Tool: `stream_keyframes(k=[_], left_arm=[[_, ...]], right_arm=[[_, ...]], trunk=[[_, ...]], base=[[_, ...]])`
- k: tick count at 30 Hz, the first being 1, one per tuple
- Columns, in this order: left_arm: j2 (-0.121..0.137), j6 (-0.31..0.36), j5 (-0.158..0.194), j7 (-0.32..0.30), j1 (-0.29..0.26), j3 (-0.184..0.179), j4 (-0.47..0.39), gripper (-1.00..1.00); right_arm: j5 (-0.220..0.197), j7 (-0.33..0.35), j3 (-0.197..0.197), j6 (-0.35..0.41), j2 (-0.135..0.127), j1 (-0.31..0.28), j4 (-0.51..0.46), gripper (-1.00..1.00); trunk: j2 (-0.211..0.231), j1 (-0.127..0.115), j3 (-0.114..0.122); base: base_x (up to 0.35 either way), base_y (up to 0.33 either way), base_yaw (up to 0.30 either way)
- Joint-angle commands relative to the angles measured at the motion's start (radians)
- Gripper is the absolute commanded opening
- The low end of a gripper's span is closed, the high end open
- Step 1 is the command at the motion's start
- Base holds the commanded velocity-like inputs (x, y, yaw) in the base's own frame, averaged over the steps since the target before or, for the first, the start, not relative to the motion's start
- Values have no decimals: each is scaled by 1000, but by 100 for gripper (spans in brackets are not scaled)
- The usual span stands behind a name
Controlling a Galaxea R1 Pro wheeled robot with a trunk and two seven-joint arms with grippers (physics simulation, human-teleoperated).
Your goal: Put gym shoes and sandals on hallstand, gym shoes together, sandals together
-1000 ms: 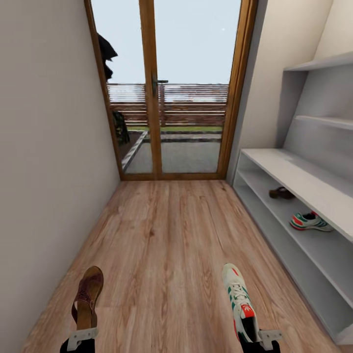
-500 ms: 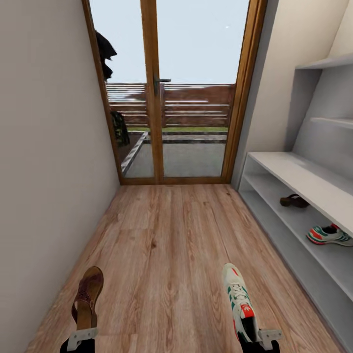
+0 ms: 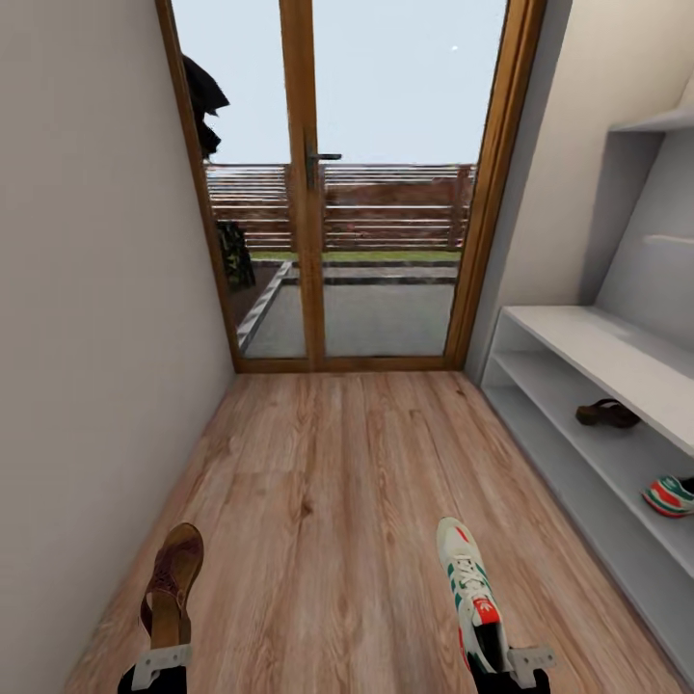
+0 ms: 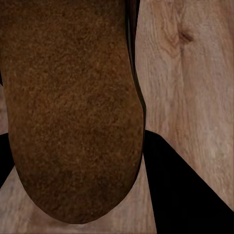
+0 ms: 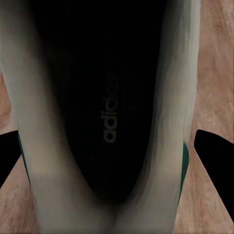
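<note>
My left gripper [image 3: 162, 665] is shut on a brown sandal [image 3: 173, 581], held toe-forward above the corridor floor [image 3: 328, 482]; its brown sole [image 4: 73, 107] looms large in the left wrist view. My right gripper [image 3: 509, 665] is shut on a white gym shoe [image 3: 467, 581] with green stripes and a red tongue patch; the right wrist view looks into its dark opening [image 5: 107, 112]. The hallstand [image 3: 617, 359] stands along the right wall. On its middle shelf lie the other sandal [image 3: 607, 414] and, nearer me, the other gym shoe [image 3: 672, 495], apart from each other.
A wood-framed glass door [image 3: 308, 183] closes the far end of the corridor. A plain wall [image 3: 87, 337] runs along the left. Grey wall shelves [image 3: 665, 120] hang above the hallstand. Open plank floor lies between the wall and the rack.
The whole view has shifted, so the hallstand and the shoes on it now sit further right in the picture. Both grippers keep their holds unchanged.
</note>
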Motion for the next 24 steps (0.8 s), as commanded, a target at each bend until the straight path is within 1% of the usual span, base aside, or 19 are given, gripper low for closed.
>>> stream_keyframes(k=[1, 6, 9, 16, 24], left_arm=[[-1, -4, -11, -4, -1, 9, 0, -100], [-1, -4, -11, -4, -1, 9, 1, -100], [-1, -4, -11, -4, -1, 9, 1, -100], [-1, -4, -11, -4, -1, 9, 1, -100], [-1, -4, -11, -4, -1, 9, 1, -100]], right_arm=[[-11, 4, 7, -3, 0, -1, 1, -100], [-10, 4, 7, -3, 0, -1, 1, -100], [-10, 4, 7, -3, 0, -1, 1, -100], [-10, 4, 7, -3, 0, -1, 1, -100], [-10, 4, 7, -3, 0, -1, 1, -100]], trunk=[[0, 0, -1], [0, 0, -1], [0, 0, -1], [0, 0, -1], [0, 0, -1]], base=[[332, 91, 0], [332, 91, -11], [332, 91, -118], [329, 106, -233], [302, 174, -262]])
